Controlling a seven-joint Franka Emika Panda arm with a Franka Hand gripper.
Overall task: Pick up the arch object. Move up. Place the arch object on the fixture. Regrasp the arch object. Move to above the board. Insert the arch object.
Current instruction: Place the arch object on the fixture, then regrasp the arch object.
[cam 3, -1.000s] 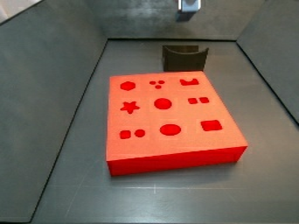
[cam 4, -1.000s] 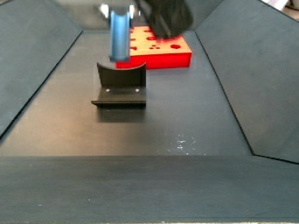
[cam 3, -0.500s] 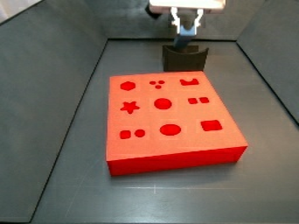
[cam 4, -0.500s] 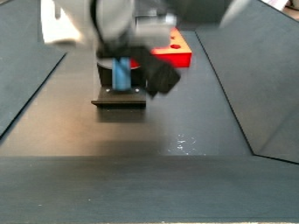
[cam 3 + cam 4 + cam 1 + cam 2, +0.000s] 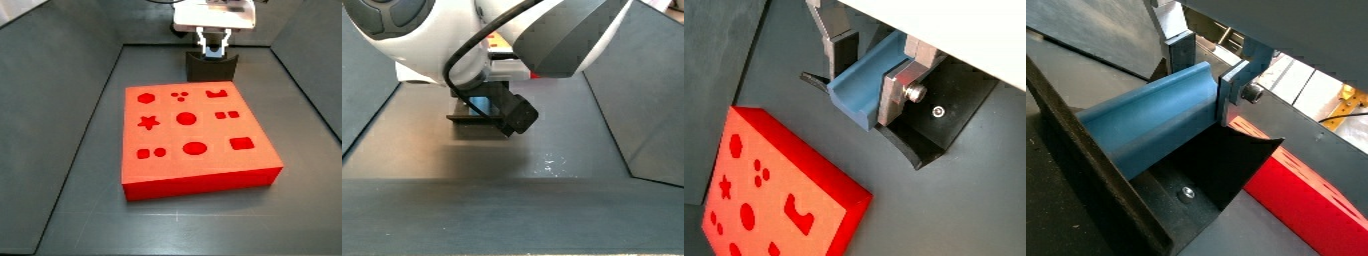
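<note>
Gripper (image 5: 867, 72) low over the fixture (image 5: 938, 120), at the far end of the dark floor (image 5: 80, 200) in a side view. Both wrist views: silver finger plates with dark pads flank the arch object (image 5: 862, 82), a blue-grey elongated piece; the jaws are clamped on its two sides. One finger (image 5: 1237, 78) presses the piece's flank, screw head visible just beside it.

Arch object (image 5: 1153, 118) sits in the fixture (image 5: 1213, 175), its long body running along the dark bracket; lower end reaches down to the low lip. Whether it rests fully on the bracket cannot be told.

Side view: gripper (image 5: 213, 42) directly above the fixture (image 5: 211, 66), which stands just beyond the far edge of the board (image 5: 187, 140). Board lies mid-floor, bright red, recesses up: star, circles, oval, squares, arch shape near its far edge.

Opposite side view: the arm's white and dark housing (image 5: 502, 40) fills the upper frame; fixture (image 5: 476, 118) partly hidden behind it, a sliver of blue arch object (image 5: 478, 104) showing. Board mostly hidden.
</note>
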